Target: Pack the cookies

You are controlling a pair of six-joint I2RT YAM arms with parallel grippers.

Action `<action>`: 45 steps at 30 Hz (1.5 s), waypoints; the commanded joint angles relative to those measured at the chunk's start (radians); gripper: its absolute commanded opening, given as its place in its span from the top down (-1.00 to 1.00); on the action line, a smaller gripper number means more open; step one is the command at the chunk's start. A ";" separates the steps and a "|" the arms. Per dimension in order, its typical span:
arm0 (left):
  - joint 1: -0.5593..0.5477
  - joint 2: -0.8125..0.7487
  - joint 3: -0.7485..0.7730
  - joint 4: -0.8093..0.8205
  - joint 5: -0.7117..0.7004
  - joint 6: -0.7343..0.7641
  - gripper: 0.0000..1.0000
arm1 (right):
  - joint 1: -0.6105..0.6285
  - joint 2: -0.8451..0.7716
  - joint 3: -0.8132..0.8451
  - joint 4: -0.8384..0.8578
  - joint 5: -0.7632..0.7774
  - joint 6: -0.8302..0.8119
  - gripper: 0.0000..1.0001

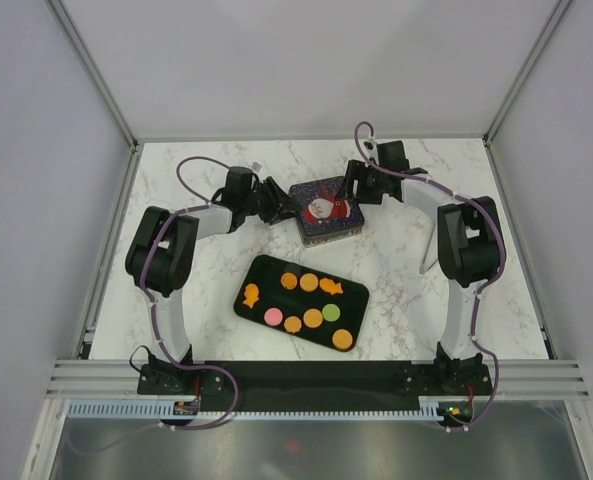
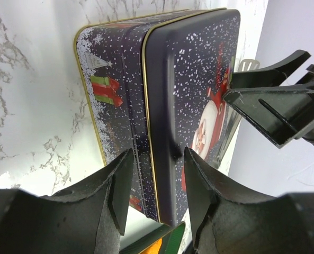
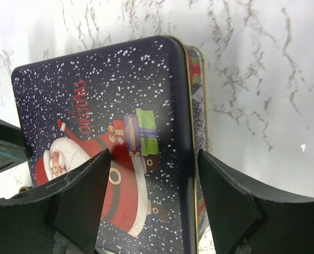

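The cookies (image 1: 309, 282) lie on a black tray (image 1: 261, 268): several round orange ones, a pink one (image 1: 273, 317), a green one (image 1: 331, 312) and orange fish or star shapes (image 1: 250, 294). No dark cookie shows. Behind the tray stands a dark blue Christmas tin (image 1: 326, 212) with a Santa lid, closed. My left gripper (image 1: 284, 210) is open at the tin's left side; in the left wrist view (image 2: 154, 185) its jaws straddle the lid's edge (image 2: 188, 79). My right gripper (image 1: 356, 195) is open at the tin's right side, its jaws (image 3: 154, 185) over the lid's edge (image 3: 104, 106).
The marble table (image 1: 416, 290) is fenced by white walls and a frame. The right gripper's fingers (image 2: 273, 106) show across the tin in the left wrist view. The tray's edge (image 2: 162, 241) shows below the left jaws.
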 commanded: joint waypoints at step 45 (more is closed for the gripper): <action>-0.024 0.010 0.023 0.003 -0.066 0.073 -0.06 | 0.128 0.075 0.176 -0.193 0.109 -0.155 -0.62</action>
